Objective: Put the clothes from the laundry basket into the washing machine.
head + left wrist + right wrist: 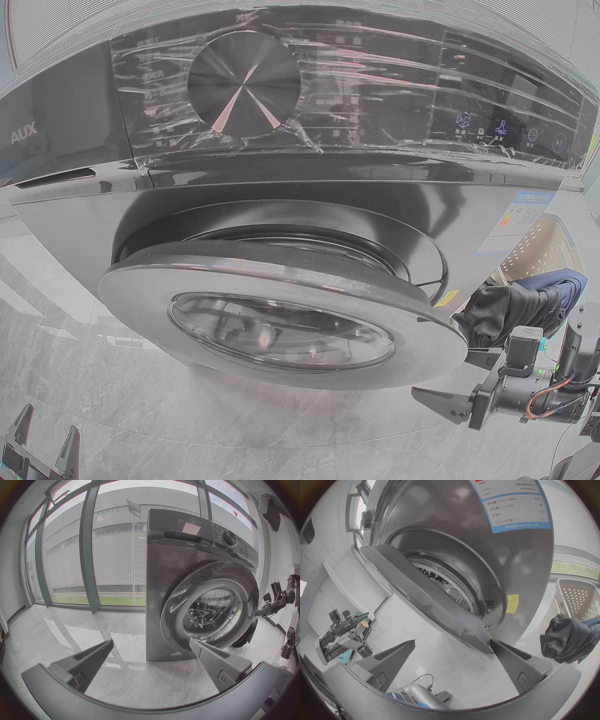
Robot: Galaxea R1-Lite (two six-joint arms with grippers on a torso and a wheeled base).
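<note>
In the head view the washing machine (375, 206) ran past the top and left edges. Its half-swung door (281, 319) covered most of the drum (312, 240), so what lay inside could not be told. The laundry basket (540, 250) was near the right edge. Its lower part lay behind a black garment (506, 312) and a blue garment (562, 281), which hid whatever else it held. The left gripper (49, 425) was cut off by the bottom edge, with its fingers and part of its body showing. In the right wrist view, whether the door's rim touched the right gripper (450, 644) could not be told.
</note>
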